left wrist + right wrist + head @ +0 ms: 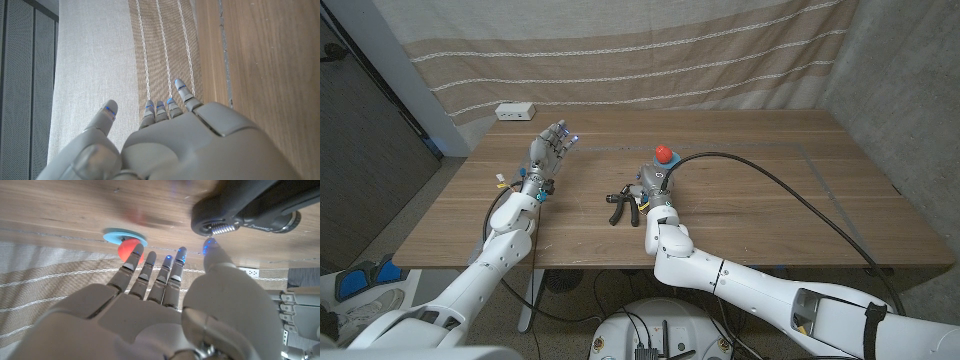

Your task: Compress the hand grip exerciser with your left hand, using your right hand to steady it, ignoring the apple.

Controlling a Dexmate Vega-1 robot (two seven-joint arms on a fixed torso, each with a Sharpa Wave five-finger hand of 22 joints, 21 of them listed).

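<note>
The squeeze was not yet begun: the hand grip exerciser (pixel 620 206) lay at frame centre on the tabletop (pixel 800 200), right hand (pixel 655 183) released just beside it, left hand (pixel 550 147) spread, empty, well apart.

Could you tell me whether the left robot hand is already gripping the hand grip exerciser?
No, in the head view the left robot hand is raised with fingers spread, well apart from the hand grip exerciser lying on the table.

A white power strip (pixel 515 111) lies at the far left edge of the wooden table (pixel 770 200). Behind the table hangs a beige curtain (pixel 620 50) with pale stripes. A black cable (pixel 790 190) crosses the tabletop.
</note>
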